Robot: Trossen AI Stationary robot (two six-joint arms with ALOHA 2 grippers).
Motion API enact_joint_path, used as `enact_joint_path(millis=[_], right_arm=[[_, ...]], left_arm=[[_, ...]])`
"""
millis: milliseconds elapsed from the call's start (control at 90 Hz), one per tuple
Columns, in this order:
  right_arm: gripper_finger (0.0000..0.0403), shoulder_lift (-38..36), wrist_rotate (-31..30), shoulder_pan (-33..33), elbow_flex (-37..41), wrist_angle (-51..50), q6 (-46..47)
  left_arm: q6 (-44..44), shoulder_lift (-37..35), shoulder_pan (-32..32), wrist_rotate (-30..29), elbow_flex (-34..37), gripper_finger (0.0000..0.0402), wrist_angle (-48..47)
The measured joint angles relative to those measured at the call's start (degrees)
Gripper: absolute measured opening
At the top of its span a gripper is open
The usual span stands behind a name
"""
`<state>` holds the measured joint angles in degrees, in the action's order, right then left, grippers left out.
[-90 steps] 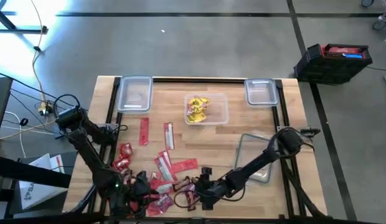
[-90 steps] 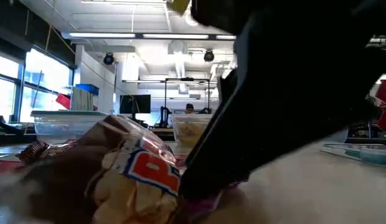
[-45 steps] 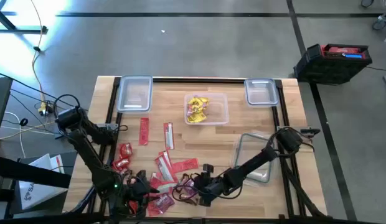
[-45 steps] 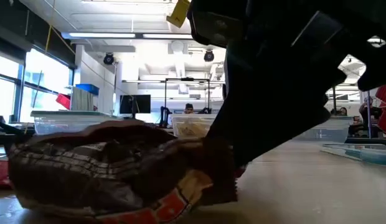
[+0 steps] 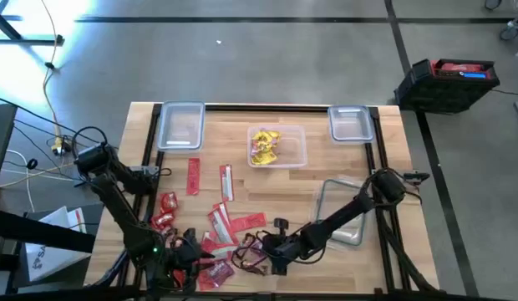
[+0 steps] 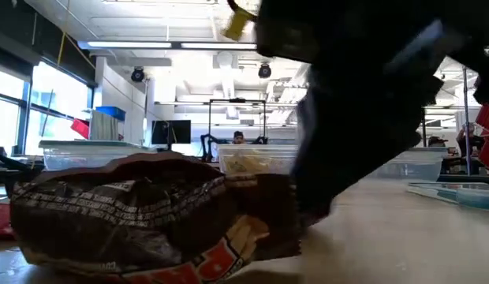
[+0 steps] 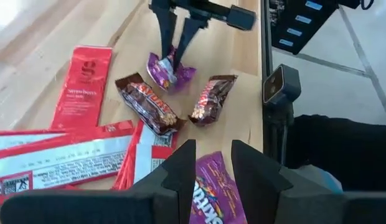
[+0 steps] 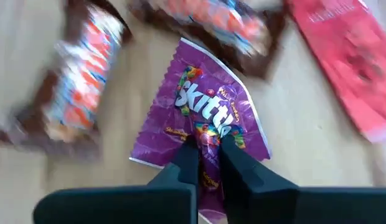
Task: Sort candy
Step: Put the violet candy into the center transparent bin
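Bright overhead light, blurred close-ups

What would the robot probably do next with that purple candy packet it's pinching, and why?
Probably lift it straight up. The right gripper looks closed on the purple packet, which is beside two brown bars, so raising it first should avoid dragging them.

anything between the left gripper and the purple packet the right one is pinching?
Yes. In the left wrist view, two brown mini bars lie between the left gripper and the purple packet held by the right gripper.
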<state>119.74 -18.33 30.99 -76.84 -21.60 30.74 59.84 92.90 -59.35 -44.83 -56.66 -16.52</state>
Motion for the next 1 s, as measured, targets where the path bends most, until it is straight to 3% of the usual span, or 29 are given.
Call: enact_joint_path(millis=[300,622,844,1000], right_arm=[[0.0009,-11.57,-13.31,-5.54,-0.08,-22.84,2.64],[0.0009,-16.03,-20.34,-21.32,-0.15,-27.23,-4.54],[0.0009,-15.65,-18.43,-32.94,0.65,-26.11,-4.75],[0.0009,-15.48,-10.45,-37.81,0.72,-24.53,-4.70]], left_arm=[[-0.49,0.00,0.09,-2.60,0.00,0.0087,-0.18],[-2.08,-0.01,0.25,-4.73,0.00,0.0087,-0.09],[-4.56,0.00,1.26,-3.33,0.00,0.0087,-0.12],[-4.45,0.00,1.25,-1.93,0.00,0.0087,-0.11]])
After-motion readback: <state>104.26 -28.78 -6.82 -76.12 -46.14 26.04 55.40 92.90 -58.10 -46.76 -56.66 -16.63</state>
